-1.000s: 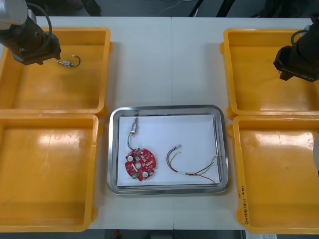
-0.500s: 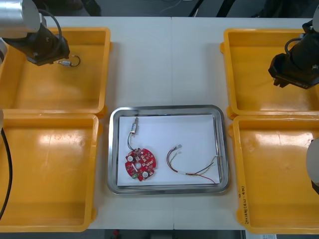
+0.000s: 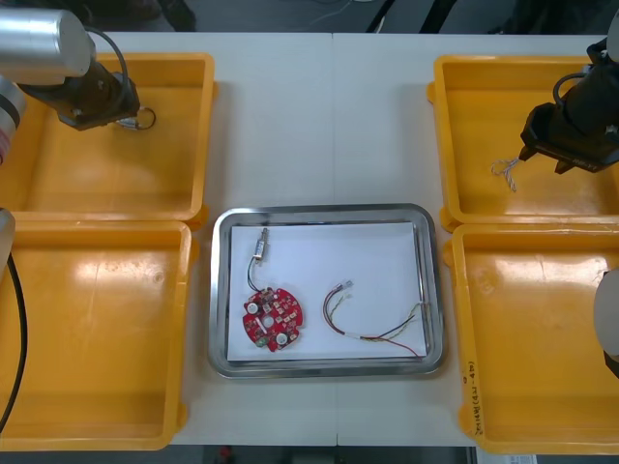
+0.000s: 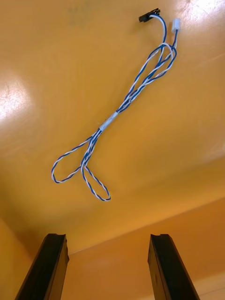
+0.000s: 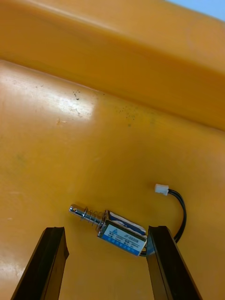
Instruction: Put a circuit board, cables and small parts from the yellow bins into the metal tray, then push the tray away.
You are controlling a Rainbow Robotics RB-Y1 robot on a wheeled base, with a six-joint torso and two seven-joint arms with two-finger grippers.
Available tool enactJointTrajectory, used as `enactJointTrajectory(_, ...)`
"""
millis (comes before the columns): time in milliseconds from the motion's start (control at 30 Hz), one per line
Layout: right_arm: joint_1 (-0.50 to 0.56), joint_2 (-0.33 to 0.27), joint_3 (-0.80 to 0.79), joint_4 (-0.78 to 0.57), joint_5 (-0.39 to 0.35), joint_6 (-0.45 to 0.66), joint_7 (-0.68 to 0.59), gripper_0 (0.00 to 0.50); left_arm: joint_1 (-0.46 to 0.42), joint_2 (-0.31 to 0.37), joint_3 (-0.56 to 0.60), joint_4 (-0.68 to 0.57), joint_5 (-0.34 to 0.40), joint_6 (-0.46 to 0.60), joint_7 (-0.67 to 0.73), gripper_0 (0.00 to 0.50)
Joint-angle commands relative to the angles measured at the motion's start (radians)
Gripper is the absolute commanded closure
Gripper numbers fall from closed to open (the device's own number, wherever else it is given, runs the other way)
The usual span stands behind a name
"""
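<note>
At the far left of the worktop (image 3: 329,116), the left claw (image 3: 118,108) is hanging low inside a yellow bin (image 3: 58,184), its two black fingers (image 5: 52,262) standing wide apart and gripping nothing. A small metal part (image 5: 119,233) with a short black cable (image 5: 180,213) is lying on the bin floor between the fingertips, its body nearly touching one finger. Opposite, the right claw (image 3: 546,153) is hovering over the far right bin (image 3: 464,106), likewise wide open and empty. A twisted blue and white cable (image 4: 112,121) is lying loose beyond its fingertips. Between the bins, the metal tray (image 3: 319,209) is holding a red circuit board (image 3: 273,319), a red and yellow cable (image 3: 377,327) and a second metal part (image 3: 261,246).
</note>
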Motion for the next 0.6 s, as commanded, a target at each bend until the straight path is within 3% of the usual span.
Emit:
enactJointTrajectory(33, -0.027, -0.007, -0.018, -0.042, 0.016, -0.008, -0.068, 0.0, -0.062, -0.013, -0.034, 0.005, 0.0, -0.027, -0.049, 0.0)
enactJointTrajectory(333, -0.164, -0.025, -0.026, 0.15, 0.028, -0.067, -0.197, 0.0, -0.062, -0.031, -0.048, 0.025, 0.002, -0.081, -0.049, 0.0)
enactJointTrajectory(600, -0.222, -0.047, -0.024, 0.285, 0.051, -0.154, -0.208, 0.0, -0.051, -0.041, -0.049, 0.025, 0.0, -0.092, -0.053, 0.0)
